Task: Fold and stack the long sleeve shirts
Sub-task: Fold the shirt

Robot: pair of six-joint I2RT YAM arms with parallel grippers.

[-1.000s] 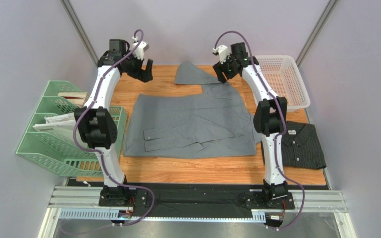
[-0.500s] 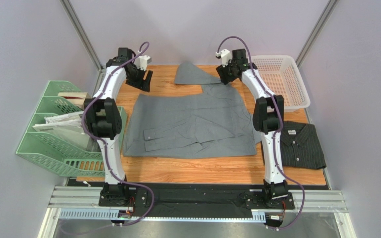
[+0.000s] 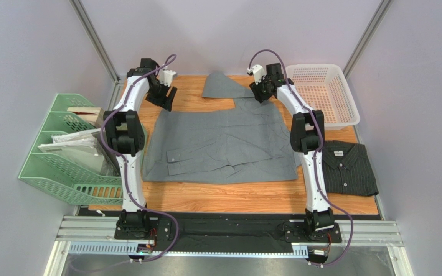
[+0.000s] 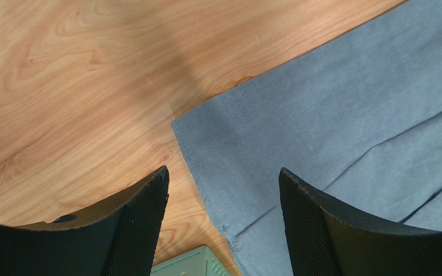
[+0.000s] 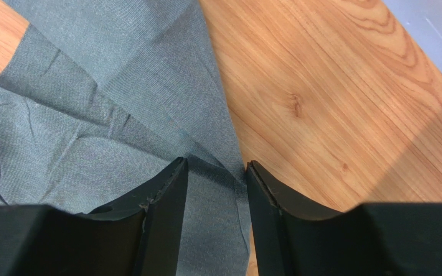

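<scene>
The mid-grey long sleeve shirt (image 3: 223,144) lies spread flat in the middle of the table, one sleeve (image 3: 224,86) reaching toward the far edge. The dark pinstriped shirt (image 3: 350,168) lies folded at the right. My left gripper (image 3: 164,98) hovers open at the grey shirt's far left corner. In the left wrist view that corner (image 4: 321,115) sits between and ahead of my left gripper (image 4: 223,178). My right gripper (image 3: 261,92) is down at the far right, where sleeve meets body. Its jaws stand narrowly apart, the cloth's edge (image 5: 91,115) running between them at my right gripper (image 5: 216,167).
A white mesh basket (image 3: 344,118) stands at the far right. Green file trays (image 3: 62,167) holding papers stand on the table's left side, one corner (image 4: 189,263) showing in the left wrist view. Bare wood (image 3: 217,198) lies in front of the grey shirt.
The left gripper has come down and in toward the shirt's far left corner, its jaws narrowing slightly. The right gripper has come down at the sleeve, and its jaws have drawn closer together.
</scene>
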